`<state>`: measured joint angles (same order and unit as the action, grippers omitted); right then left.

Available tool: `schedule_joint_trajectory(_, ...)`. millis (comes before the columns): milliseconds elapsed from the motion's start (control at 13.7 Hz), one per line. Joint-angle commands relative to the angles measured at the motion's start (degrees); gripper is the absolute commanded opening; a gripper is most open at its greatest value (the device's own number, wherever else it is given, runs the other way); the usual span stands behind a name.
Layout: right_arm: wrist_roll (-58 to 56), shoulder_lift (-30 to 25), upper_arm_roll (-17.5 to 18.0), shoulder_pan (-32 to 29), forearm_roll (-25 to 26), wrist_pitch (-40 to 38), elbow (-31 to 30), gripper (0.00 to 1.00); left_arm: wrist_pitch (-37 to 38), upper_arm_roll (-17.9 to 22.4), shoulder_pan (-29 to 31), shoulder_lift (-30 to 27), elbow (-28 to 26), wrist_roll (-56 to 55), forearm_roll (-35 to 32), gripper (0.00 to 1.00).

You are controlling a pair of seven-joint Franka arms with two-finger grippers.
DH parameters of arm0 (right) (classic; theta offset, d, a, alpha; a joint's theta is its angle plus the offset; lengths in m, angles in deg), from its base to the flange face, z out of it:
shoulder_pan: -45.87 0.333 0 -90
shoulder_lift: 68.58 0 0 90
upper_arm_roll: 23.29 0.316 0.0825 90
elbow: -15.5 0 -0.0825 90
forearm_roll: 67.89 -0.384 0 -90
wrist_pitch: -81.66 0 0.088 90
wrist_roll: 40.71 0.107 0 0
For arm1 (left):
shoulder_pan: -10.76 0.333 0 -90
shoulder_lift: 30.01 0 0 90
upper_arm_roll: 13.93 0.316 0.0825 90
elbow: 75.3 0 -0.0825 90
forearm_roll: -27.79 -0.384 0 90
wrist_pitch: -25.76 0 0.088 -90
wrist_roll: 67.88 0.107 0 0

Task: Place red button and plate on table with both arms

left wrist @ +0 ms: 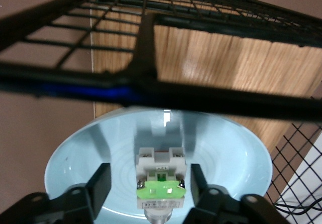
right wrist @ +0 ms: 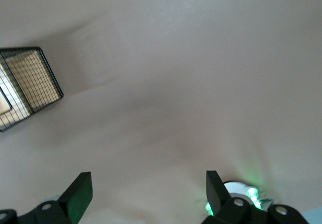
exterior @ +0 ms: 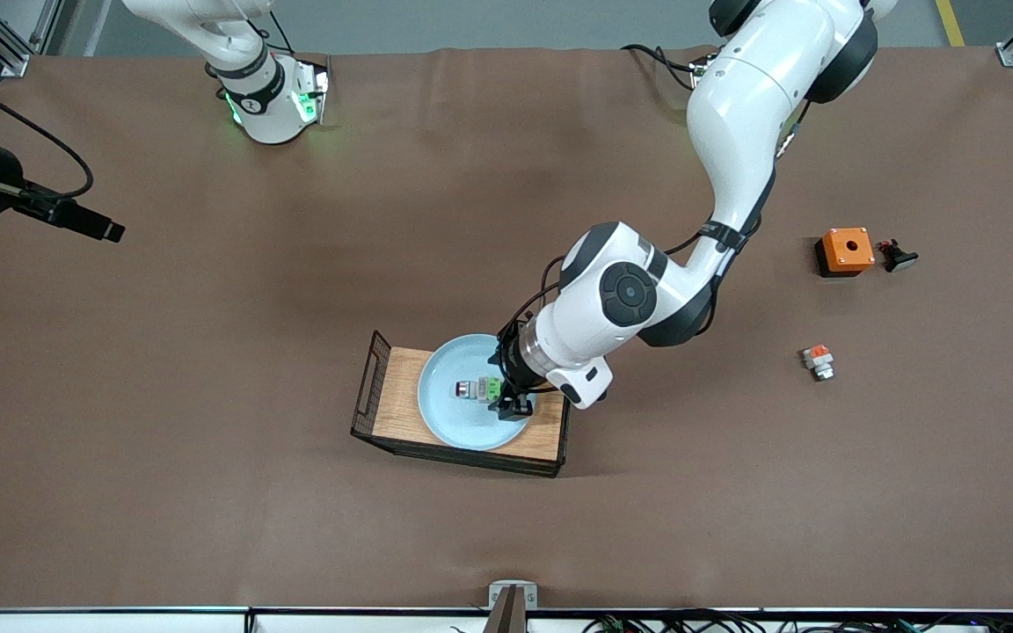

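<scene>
The red button (exterior: pixel 478 388) is a tiny whitish-grey switch part. It has a bright green block on one side and a small dark cap at the end pointing to 9 o'clock in the front view. It lies in the plate (exterior: pixel 449 420), just toward 3 o'clock from the plate's centre. The plate is round, shallow, pale blue and raised at the rim. It fills most of a small wooden tray (exterior: pixel 399 397) with black wire sides, just toward 6 o'clock from the middle of the brown table (exterior: pixel 207 352).

The left gripper (exterior: pixel 511 404) is down in the plate. Its fingers (left wrist: pixel 103 176) stand wide apart on either side of the green block, and a gap shows on at least one side.

The right gripper (right wrist: pixel 148 183) moves with its fingers spread wide over bare mat.

From the tray, an orange box (exterior: pixel 845 251) lies at 2 o'clock and a similar part with an orange block (exterior: pixel 818 360) at 3 o'clock.
</scene>
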<state>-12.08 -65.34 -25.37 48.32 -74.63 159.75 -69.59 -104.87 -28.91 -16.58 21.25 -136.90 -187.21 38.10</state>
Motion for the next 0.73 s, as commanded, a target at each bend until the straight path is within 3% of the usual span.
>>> schedule_joint_trajectory(0, 4.07, -0.08, -0.04, 1.67, -1.09, -0.84, 1.07, 1.00, -0.33, 0.83, -0.96, 1.47, 2.54, -1.08, 0.94, 0.58)
schedule_joint_trajectory(146, 6.34, -0.08, -0.04, 4.56, -1.00, -0.76, 2.55, 1.00, -0.33, 0.83, -0.96, 1.39, 2.54, -2.05, 1.02, 0.40)
schedule_joint_trajectory(292, 15.98, 0.00, -0.04, 6.77, -1.52, -0.41, 2.74, 1.00, 0.89, 0.83, -0.61, 0.69, 2.54, -2.14, 1.37, 0.05)
schedule_joint_trajectory(365, 20.46, 0.01, -0.12, 7.99, -2.75, -0.14, 2.83, 1.00, 2.99, 0.83, -0.34, 0.25, 2.54, -1.79, 1.37, 0.00)
schedule_joint_trajectory(658, 33.22, 0.27, -0.21, 11.52, -5.83, 1.35, 2.74, 1.00, 11.33, 0.48, 3.25, -5.89, 2.89, -1.52, 2.86, 0.00)
